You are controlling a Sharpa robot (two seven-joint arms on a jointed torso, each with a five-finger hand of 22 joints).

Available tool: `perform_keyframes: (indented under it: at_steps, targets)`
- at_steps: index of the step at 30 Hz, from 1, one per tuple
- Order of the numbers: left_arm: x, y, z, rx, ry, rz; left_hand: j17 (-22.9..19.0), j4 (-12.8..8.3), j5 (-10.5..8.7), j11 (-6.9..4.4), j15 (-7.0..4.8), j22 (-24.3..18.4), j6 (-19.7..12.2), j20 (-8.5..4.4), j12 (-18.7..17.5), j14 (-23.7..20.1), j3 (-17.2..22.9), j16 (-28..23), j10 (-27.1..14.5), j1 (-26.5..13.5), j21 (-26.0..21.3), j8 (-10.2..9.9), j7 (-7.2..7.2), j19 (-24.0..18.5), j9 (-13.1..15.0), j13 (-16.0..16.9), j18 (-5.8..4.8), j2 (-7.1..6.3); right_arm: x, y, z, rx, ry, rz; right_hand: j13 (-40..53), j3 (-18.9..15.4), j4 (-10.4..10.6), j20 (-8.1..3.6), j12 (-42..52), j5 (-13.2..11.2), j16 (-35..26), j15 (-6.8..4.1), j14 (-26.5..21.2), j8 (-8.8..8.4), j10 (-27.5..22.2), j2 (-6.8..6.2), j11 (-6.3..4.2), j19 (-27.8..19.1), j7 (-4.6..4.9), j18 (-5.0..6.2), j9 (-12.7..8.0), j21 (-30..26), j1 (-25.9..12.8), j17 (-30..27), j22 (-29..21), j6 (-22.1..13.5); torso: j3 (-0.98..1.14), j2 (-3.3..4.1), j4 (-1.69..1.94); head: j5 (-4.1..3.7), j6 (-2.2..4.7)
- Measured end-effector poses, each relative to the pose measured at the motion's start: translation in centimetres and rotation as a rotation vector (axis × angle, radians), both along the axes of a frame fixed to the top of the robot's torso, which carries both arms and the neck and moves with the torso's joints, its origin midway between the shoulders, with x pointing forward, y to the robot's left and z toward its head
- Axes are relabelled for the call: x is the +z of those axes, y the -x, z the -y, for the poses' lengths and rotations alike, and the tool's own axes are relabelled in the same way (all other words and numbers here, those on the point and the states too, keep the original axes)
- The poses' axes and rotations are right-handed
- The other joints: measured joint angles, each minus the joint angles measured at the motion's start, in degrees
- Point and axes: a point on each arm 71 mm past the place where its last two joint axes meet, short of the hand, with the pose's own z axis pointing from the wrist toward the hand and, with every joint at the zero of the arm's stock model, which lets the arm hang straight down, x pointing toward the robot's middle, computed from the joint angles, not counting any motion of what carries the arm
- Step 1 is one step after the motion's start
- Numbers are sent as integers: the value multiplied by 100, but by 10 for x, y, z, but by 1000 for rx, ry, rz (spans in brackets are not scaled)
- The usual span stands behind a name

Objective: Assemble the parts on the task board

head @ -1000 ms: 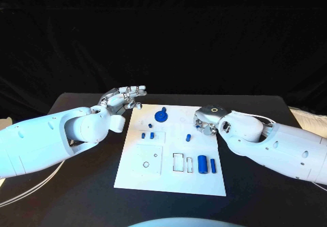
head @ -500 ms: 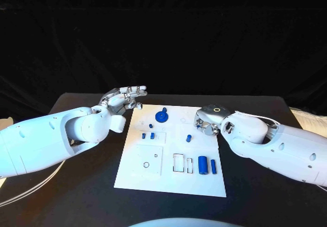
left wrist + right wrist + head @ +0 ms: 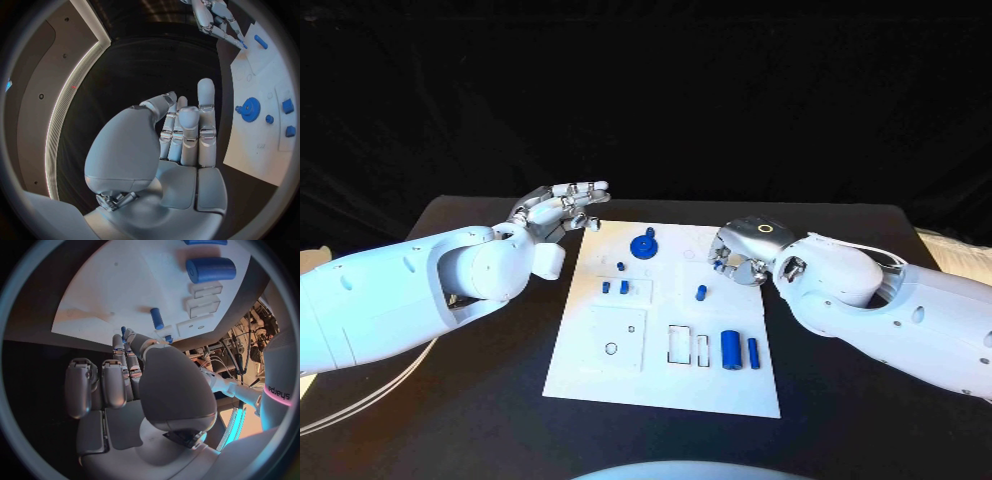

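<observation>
From my head, I see my right hand [image 3: 741, 256] low over the right edge of the white board [image 3: 661, 380], pinching a small blue piece [image 3: 720, 265]. My left hand [image 3: 560, 208] waits past the board's far left corner, fingers apart, holding nothing. I think I am carrying this piece to its hole. Next I must line it up and push gently.

From my left wrist, a blue gear [image 3: 250, 109] sits on the board.

From my right wrist, a fat blue roller [image 3: 210, 269] lies on the board. The bench [image 3: 444, 400] is black, with dark curtains behind.
</observation>
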Motion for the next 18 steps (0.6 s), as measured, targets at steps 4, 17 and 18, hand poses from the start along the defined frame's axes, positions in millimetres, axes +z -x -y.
perform_keyframes:
  at_steps: [4,17,18]
  targets:
    - [0,0,0,1,0,0,0,0,0,0,0,0,0,0,0,0,0,0,0,0,0,0,0,0,0,0,0,0,11,10,-9,35,-38,15,-6,15,-15,0,-1,17,0,0,0,17,0,0,0,0,0,0,2,0,0,1,5,0,-1,0,-1,55,22]
    - [-1,0,3,-4,2,-1,-7,-16,0,0,1,1,0,0,32,2,-16,0,0,0,0,0,0,0,0,0,-1,0,18,33,-65,181,-131,25,-25,32,-32,0,-19,17,0,0,0,17,6,-1,6,0,0,0,2,0,0,13,7,-2,-19,-2,12,277,-10]
    - [-2,0,4,-6,3,-1,-7,-16,0,0,1,0,0,0,32,2,-16,0,0,0,0,0,0,0,1,0,-1,0,15,35,-69,190,-135,18,-25,32,-32,0,-20,17,0,0,0,17,6,-1,6,0,0,0,2,0,0,13,7,-2,-20,-2,15,294,-21]
